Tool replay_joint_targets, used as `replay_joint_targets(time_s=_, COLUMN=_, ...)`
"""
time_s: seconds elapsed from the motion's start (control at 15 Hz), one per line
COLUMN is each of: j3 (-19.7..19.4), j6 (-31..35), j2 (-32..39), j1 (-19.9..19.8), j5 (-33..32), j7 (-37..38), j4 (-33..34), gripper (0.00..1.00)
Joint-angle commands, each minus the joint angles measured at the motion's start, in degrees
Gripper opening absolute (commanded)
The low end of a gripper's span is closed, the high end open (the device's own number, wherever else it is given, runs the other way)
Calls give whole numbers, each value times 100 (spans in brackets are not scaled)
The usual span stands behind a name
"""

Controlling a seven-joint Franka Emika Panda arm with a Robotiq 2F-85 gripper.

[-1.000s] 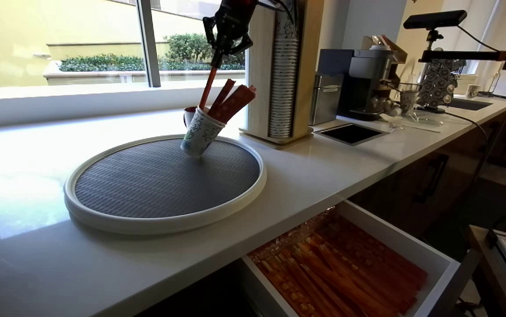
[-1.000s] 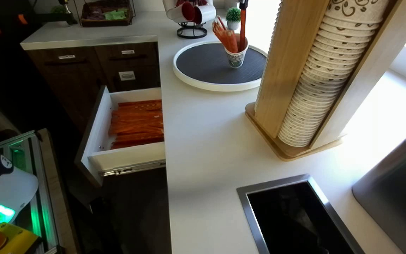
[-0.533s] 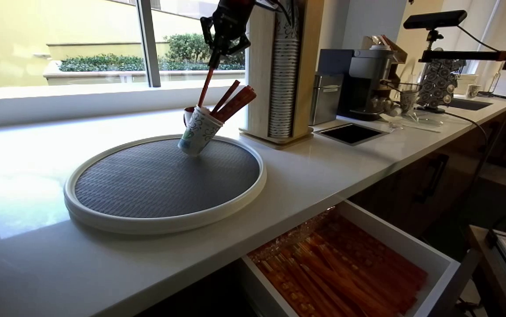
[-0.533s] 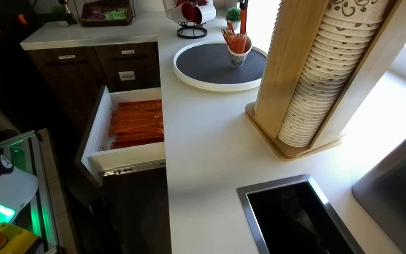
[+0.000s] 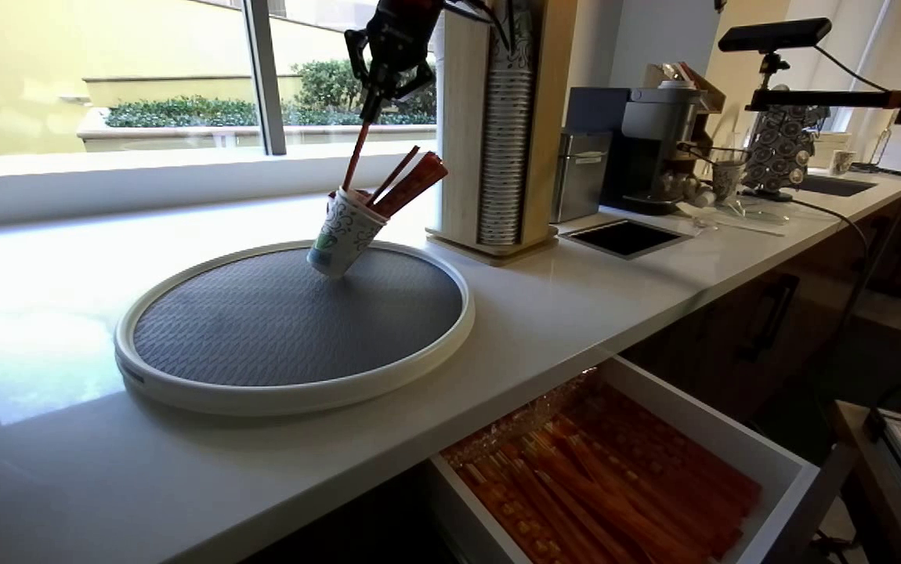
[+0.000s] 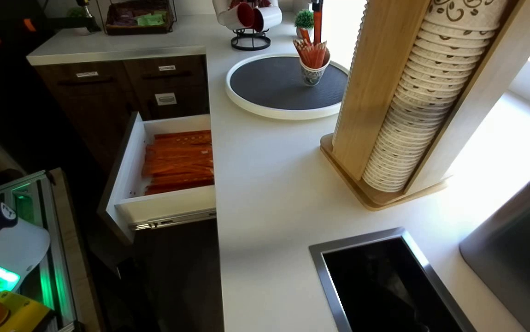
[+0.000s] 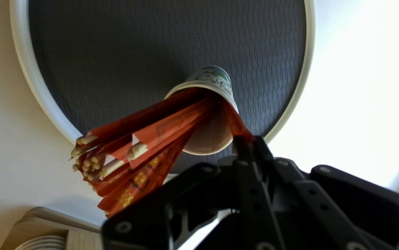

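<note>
Held packet (image 7: 236, 121), bottom invisible inside cup (image 5: 345, 237)

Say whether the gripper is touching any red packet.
Touching: the wrist view shows the gripper pinching the end of one red packet, no gap between them.

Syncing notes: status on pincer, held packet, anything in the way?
Pincer shut on red packet. Packet's lower end inside paper cup. Cup tilted over round tray. Close alongside: other packets, same cup.
</note>
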Motion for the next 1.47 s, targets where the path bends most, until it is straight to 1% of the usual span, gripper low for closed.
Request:
replay_joint_targets(time_s=0.0, j3=30, j6=-507, j2=283, j1=100, j5=-222, j7=-190, j4=513, gripper=2)
replay_joint_targets(time_s=0.2, j3=144, j6=-1139, j2=426, j1=96, j5=-263, j7=-714, j4=890, gripper=2)
replay_joint_targets(time_s=0.4, j3=135, j6=-1805, j2=598, j1=168, j5=-467, j7=-1154, j4=1275, gripper=2)
replay_joint_targets(time_s=0.53, j3=100, j6=-1987, j2=725, j1=251, j5=-659, j7=-1380, j4=1460, gripper=2)
replay_joint_targets(time_s=0.87, j3=46, j6=-1894, j2=967, j1=385, j5=-993, j7=-1677, j4=1804, gripper=2)
replay_joint_targets(time_s=1.07, j3=60, j6=-1788, j2=1055, j1=410, j5=-1051, j7=-1776, j4=1933, gripper=2)
replay_joint_targets(time_s=1.4, j3=60, j6=-1900, j2=1173, j1=510, j5=-1152, j7=-2065, j4=2176, gripper=2)
